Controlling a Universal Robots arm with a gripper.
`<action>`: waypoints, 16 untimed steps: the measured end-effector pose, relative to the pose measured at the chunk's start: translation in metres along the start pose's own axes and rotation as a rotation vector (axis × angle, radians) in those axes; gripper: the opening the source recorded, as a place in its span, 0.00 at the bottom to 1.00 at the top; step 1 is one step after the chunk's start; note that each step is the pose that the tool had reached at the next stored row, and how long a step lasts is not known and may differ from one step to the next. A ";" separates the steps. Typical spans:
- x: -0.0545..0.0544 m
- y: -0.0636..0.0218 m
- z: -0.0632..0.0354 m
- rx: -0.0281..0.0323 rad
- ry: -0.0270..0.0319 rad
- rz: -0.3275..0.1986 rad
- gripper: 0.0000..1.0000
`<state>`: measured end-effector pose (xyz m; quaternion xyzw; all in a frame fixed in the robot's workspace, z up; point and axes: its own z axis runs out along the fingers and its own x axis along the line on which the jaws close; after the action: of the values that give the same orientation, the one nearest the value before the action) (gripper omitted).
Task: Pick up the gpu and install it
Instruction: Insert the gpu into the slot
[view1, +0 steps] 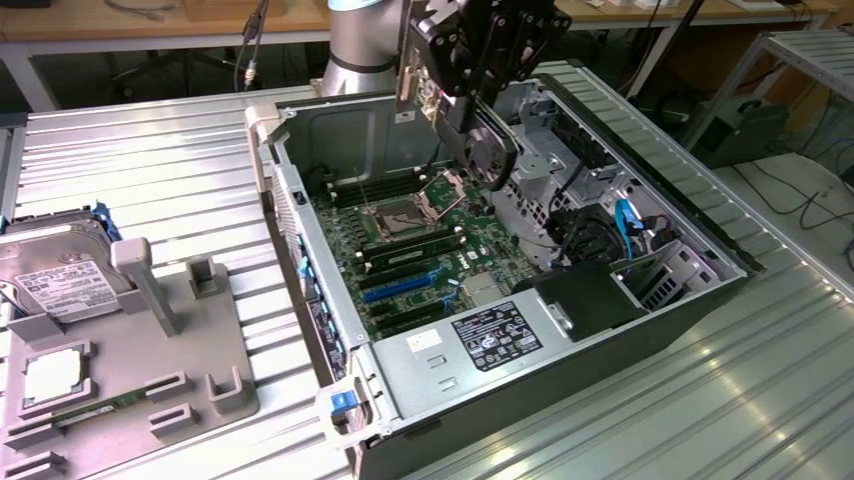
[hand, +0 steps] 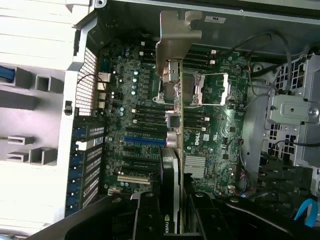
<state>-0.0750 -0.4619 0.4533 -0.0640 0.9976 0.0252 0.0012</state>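
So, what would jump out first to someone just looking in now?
The pincer holding the gpu upright over the open computer case, above its green motherboard. On the exterior view's left, a silver hard drive sits at a grey holder.

from off the arm we are looking down aslant on the whole open computer case (view1: 561, 400); from the wrist we are peering closely at its motherboard (hand: 225, 135), both views sharing it.
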 end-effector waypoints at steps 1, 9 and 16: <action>0.000 0.0000 0.0000 -0.0001 0.0004 -0.007 0.27; 0.000 0.0000 0.0000 -0.0004 0.0034 -0.066 0.27; 0.000 0.0000 0.0000 -0.0006 0.0058 -0.113 0.27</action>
<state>-0.0750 -0.4620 0.4533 -0.1205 0.9924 0.0252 -0.0002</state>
